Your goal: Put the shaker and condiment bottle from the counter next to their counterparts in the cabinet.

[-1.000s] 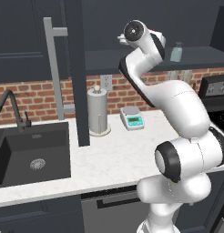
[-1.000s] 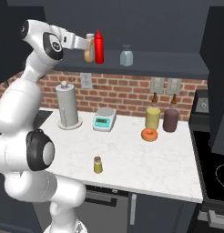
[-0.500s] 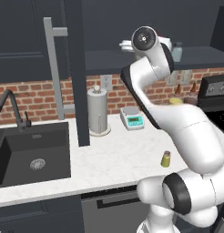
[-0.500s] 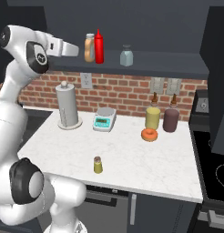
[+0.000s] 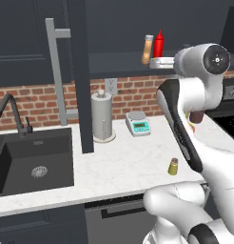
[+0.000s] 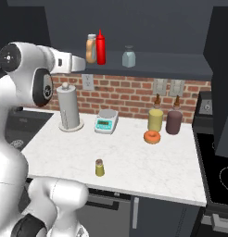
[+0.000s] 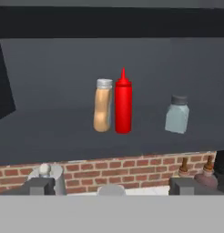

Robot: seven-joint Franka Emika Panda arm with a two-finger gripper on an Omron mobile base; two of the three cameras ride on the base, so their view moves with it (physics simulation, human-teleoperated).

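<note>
Dark finger tips of the gripper (image 7: 112, 186) sit wide apart with nothing between them, so the jaws are open and empty, facing the cabinet (image 7: 50, 63) shelf from a little way off. Straight ahead, the condiment bottle (image 7: 103, 111) stands upright on that shelf, just beside the red squeeze bottle (image 7: 123, 108), perhaps touching; that pairing looks done. Farther right the pale blue-grey shaker (image 7: 177, 114) stands alone, with free shelf around it for its partner. Below, the shaker (image 6: 99, 167) waits upright on the counter (image 6: 148, 166), near the front edge, well apart from the scale (image 6: 105, 121). I judge 1 of 2 items placed.
</note>
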